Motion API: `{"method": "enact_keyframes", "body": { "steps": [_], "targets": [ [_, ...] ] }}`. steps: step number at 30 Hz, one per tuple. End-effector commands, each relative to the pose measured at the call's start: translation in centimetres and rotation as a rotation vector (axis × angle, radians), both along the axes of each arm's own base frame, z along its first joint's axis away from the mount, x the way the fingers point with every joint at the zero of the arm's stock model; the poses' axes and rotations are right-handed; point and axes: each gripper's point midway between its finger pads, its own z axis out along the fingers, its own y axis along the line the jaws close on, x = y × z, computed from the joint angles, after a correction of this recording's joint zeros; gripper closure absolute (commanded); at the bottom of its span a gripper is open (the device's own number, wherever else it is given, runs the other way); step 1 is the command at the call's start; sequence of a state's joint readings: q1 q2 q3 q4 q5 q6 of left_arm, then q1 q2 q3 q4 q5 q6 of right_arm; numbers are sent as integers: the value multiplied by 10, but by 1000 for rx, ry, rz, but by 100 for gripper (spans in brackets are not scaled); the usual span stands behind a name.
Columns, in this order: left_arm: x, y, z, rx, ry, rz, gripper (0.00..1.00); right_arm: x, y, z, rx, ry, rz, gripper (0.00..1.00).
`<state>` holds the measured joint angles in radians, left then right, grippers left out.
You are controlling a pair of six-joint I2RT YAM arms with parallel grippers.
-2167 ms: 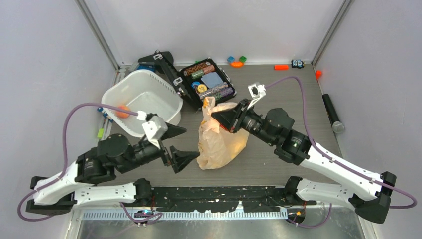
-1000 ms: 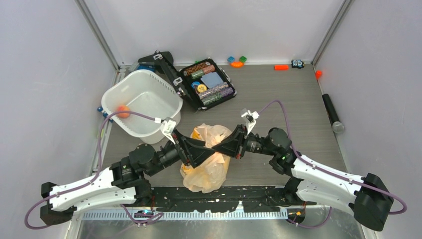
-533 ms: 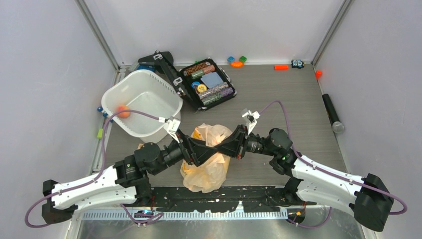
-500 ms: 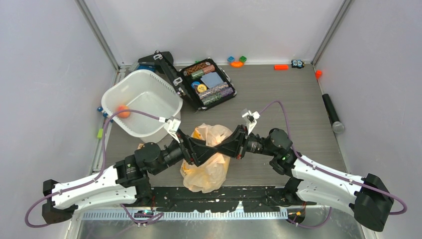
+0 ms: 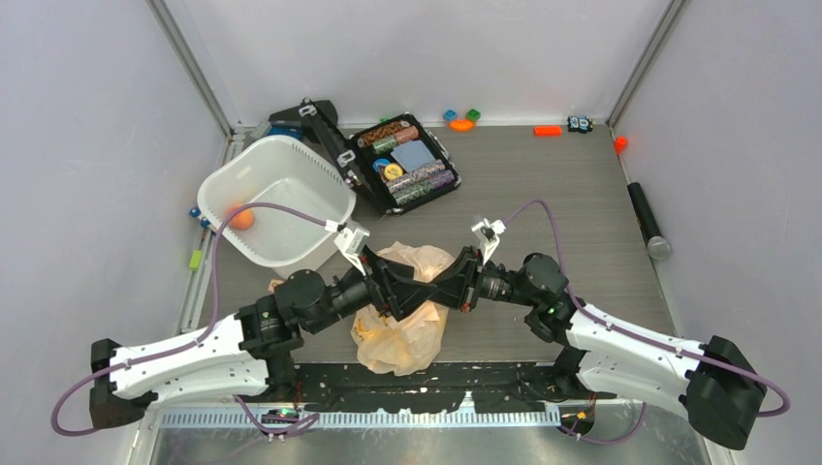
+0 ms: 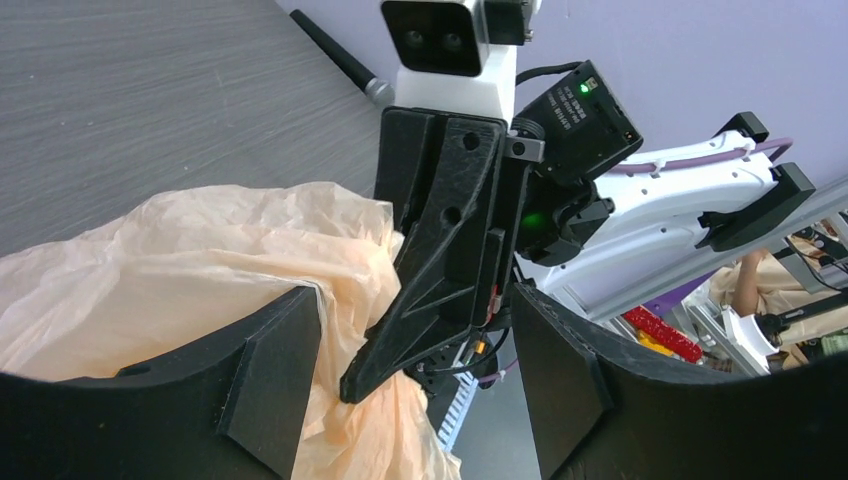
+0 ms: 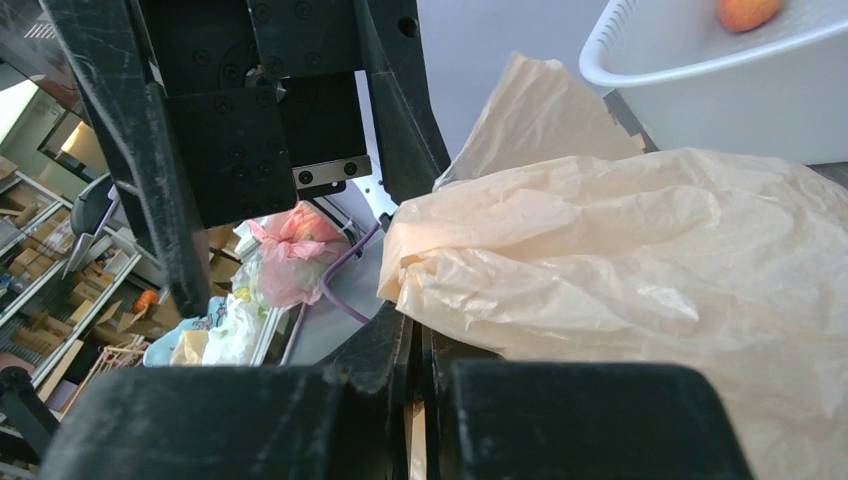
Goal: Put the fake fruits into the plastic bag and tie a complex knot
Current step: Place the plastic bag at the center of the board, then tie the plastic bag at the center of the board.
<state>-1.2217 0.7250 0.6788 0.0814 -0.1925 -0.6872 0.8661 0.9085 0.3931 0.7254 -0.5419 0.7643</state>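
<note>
**Two arms meet over a crumpled bag.** Your arms converged on the plastic bag (image 5: pixel 402 329), which lay slumped on the table (image 5: pixel 543 194). Your right pincer (image 7: pixel 412 395) was closed tight, with a thin sliver of the bag's peach film caught between its tips. Seen from above, those tips were over the middle of the bag.

Your left pincer (image 6: pixel 420 390) was only partly closed. Its two fingers (image 6: pixel 265 375) reached in from the bag's left side and straddled both the right pincer's nose and a raised fold of film. Whether either finger actually pressed on the film could not be told.

The bag's contents were hard to make out. Only a deeper yellow-orange tint showed through the film at its near end, and no single fruit could be picked out. The bag's handles were hidden under the two pincers.

One small orange fruit (image 5: pixel 242 218) lay outside the bag, beyond it and to its left, inside a white tub (image 5: pixel 291 189). An open black case (image 5: pixel 405 163) of coloured chips sat straight beyond the bag, well apart from it.
</note>
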Motion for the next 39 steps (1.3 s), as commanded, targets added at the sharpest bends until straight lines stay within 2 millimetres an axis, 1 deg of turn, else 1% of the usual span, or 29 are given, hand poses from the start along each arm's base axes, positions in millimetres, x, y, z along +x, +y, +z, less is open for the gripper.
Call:
{"method": "enact_keyframes", "body": {
  "steps": [1, 8, 11, 14, 18, 20, 22, 26, 30, 32, 33, 37, 39],
  "targets": [
    [-2, -7, 57, -133, -101, -33, 30, -4, 0, 8, 38, -23, 28, 95],
    [-6, -33, 49, -71, -74, -107, 30, -8, 1, 12, 56, -44, 51, 95],
    [-4, -34, 41, -27, -52, -105, 29, -10, -1, 15, 70, -52, 52, 95],
    [-1, -22, 41, -26, -48, -73, 24, -11, -5, 18, 84, -64, 41, 95],
    [0, 4, 41, -26, -51, -34, 9, -11, -9, 22, 99, -74, 26, 95],
    [-2, 15, 36, 3, -43, -30, 3, -12, -10, 25, 107, -80, 23, 95],
    [-6, 25, 29, 44, -27, -33, 1, -13, -11, 28, 111, -84, 22, 95],
    [-14, 39, 20, 77, -1, -47, 2, -15, -13, 32, 119, -92, 25, 95],
    [-21, 43, 17, 39, 20, -72, 13, -16, -14, 34, 127, -101, 27, 95],
    [-24, 41, 17, 20, 25, -90, 22, -17, -15, 35, 132, -108, 28, 95],
    [-26, 39, 17, 11, 29, -101, 23, -18, -15, 35, 132, -107, 29, 95],
    [-34, 25, 16, -9, 55, -174, 25, -19, -16, 36, 145, -103, 32, 95],
    [-35, 19, 15, -15, 65, -189, 25, -19, -16, 37, 152, -101, 33, 95]
  ]
}}
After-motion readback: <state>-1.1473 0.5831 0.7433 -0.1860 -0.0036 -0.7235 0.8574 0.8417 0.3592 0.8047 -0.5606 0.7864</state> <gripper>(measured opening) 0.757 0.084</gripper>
